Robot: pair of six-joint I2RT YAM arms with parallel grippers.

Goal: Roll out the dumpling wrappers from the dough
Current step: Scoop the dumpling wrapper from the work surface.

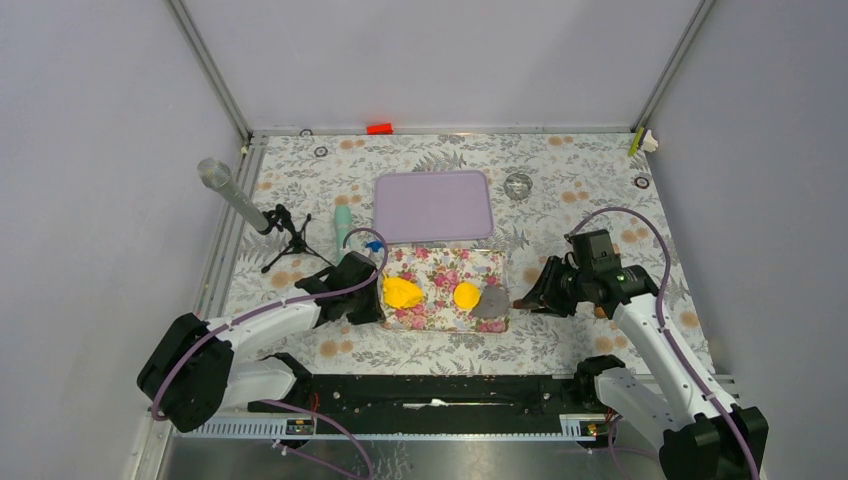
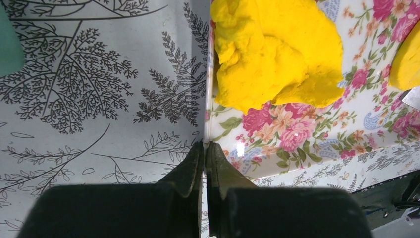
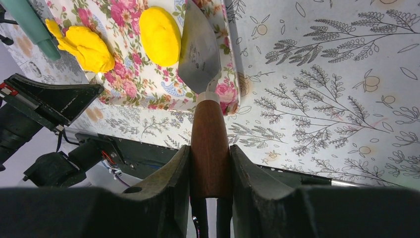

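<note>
Gripping the spatula (image 3: 199, 49) by its wooden handle in our right gripper (image 3: 210, 151) at lower centre, we have our left gripper (image 2: 204, 146) pressed together below the dough (image 2: 272, 49).

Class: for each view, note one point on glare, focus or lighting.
Top external: even, diffuse light with only faint shadows. Left wrist: a small white glare spot on the glossy floral board; the dough is sharp, while the left tool is dark and soft-edged. Right wrist: the spatula has a dull sheen on its blade, and the right tool is blurred close to the lens.
</note>
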